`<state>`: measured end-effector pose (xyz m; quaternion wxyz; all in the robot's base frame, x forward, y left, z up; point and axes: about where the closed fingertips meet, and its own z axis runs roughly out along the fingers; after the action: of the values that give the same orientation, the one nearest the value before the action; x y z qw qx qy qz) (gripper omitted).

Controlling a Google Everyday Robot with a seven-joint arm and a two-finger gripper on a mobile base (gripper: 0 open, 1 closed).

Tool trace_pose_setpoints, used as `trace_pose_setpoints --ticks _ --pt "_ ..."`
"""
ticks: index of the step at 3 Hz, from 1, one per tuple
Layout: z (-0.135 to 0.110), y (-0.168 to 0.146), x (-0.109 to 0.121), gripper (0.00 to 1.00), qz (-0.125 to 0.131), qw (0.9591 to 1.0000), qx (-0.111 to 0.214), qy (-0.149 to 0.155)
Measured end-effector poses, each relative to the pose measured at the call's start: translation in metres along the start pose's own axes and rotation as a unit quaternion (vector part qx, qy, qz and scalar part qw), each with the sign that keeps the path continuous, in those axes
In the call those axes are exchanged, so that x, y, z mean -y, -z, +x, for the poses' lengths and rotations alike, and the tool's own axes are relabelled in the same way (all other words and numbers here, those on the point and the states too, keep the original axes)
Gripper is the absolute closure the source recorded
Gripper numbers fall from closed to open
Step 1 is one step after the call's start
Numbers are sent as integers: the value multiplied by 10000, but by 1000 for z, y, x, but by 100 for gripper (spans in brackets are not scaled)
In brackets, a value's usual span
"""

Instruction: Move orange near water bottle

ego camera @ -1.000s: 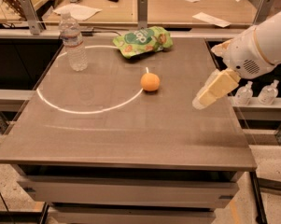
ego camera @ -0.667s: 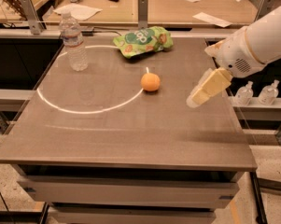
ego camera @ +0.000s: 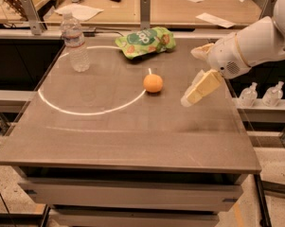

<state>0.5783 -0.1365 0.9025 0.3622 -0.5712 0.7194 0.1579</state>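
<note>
Our gripper (ego camera: 191, 75) hangs open and empty at centre right, near the orange (ego camera: 153, 83), likely lined up for a grasp. The water bottle (ego camera: 75, 44) stands upper left, well apart.

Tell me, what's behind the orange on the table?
A green snack bag lies behind the orange, farther back on the table, not touching it. The orange hides the bit of table right behind it. The gripper hangs to the orange's right, apart from it.
</note>
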Motion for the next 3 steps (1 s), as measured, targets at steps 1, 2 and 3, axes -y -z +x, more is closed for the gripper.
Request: trace_pose_setpoints --ticks 1,2,3 --pt "-1 -20 -7 0 -465 9983 283 217" --pt "-2 -36 -14 0 -779 9957 430 239" --pt "-10 -46 -13 0 -942 9938 565 141"
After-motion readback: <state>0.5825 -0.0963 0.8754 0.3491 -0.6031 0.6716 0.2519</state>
